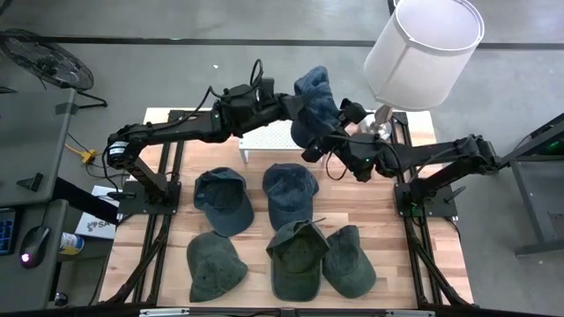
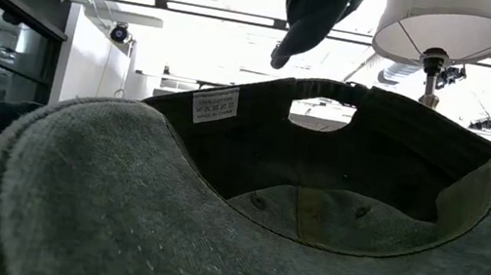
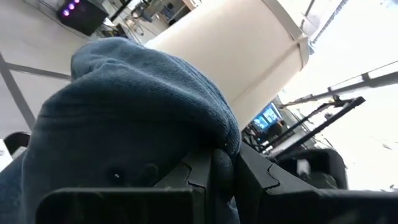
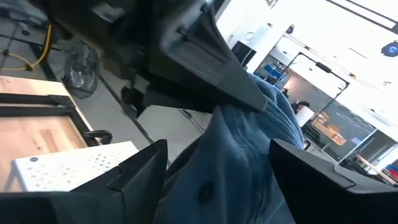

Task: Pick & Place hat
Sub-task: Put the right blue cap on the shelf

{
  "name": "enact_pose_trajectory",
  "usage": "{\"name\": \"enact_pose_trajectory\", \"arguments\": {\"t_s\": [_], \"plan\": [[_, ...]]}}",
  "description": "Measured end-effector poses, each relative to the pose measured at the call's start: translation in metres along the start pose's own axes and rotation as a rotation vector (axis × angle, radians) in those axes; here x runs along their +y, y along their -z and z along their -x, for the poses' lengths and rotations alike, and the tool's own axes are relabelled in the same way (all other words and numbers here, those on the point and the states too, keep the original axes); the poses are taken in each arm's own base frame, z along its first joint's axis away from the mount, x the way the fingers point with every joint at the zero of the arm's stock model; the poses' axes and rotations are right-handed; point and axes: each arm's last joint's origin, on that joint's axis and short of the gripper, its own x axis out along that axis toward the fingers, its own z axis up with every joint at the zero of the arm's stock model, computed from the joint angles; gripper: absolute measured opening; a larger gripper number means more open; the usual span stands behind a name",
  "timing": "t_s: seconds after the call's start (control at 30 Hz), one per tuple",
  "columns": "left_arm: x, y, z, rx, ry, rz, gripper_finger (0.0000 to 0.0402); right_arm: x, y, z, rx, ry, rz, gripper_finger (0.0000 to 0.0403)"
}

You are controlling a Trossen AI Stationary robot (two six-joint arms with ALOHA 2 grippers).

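Observation:
A dark blue cap hangs in the air over the table's far middle, beside a lamp with a white shade. My left gripper reaches in from the left and is shut on the cap. My right gripper comes from the right, below the left one. It is open, and in the right wrist view its fingers stand on either side of the cap's lower part. In the low view the cap hangs high above the table. My left gripper pinches a bunched fold of the blue cap's cloth between its two fingers, coming level from the table's left. The cap is lifted clear of the table and droops around and below the fingers. My right gripper's open fingers flank the cap's hanging part; I cannot tell whether they touch it.
Several caps lie on the wooden table: two blue ones in the middle row and green ones along the near edge. A white perforated board lies under the arms. The lampshade stands close behind the held cap.

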Motion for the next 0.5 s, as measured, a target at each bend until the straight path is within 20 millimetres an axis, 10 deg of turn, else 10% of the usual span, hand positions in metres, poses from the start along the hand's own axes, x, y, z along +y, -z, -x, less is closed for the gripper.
{"name": "enact_pose_trajectory", "arguments": {"t_s": [0.5], "plan": [[-0.0011, 0.0013, 0.0001, 0.034, 0.030, 0.001, 0.0035, -0.0041, 0.0029, -0.0044, 0.038, 0.060, 0.007, 0.0166]]}}
